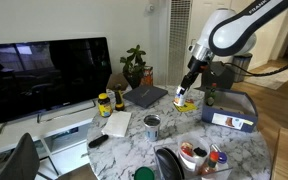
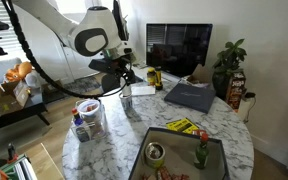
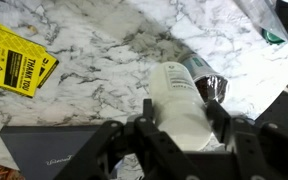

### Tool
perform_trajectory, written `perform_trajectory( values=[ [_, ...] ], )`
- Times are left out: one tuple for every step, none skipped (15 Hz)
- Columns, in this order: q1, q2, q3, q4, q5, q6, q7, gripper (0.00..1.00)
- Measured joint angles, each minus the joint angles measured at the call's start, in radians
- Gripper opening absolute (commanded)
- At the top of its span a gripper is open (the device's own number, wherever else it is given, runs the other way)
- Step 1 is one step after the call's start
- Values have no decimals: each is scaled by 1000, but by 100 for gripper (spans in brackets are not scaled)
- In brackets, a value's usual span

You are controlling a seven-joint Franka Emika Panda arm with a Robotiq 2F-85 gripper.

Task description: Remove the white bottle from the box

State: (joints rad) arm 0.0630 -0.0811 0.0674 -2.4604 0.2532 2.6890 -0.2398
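Clamping the bottle in my gripper, clear of the box, I should lower it upright onto bare table, avoiding the can below.

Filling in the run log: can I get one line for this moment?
claw: shut on white bottle | white bottle: outside box, over marble table | table contact: none

You have the bottle in the gripper, over the table, outside the box, between it and the laptop.
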Motion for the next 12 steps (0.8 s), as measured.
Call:
perform_trajectory(
  values=[
    [1,16,0,7,-6,9,12,31],
    [2,52,2,26,-19,18,30,31],
    [3,100,3,55,-36,21,50,31],
    [3,155,4,94,-63,22,73,31],
    [2,214,1,139,-93,22,97,31],
    [2,267,-6,185,-132,19,117,31],
    [1,315,-19,232,-179,17,137,31],
    [1,358,-33,275,-224,16,155,31],
    [3,398,-50,318,-270,15,173,31],
    [4,433,-65,359,-306,15,191,31],
    [4,464,-76,396,-330,15,201,31],
    [4,492,-82,431,-337,16,209,31]
  ],
)
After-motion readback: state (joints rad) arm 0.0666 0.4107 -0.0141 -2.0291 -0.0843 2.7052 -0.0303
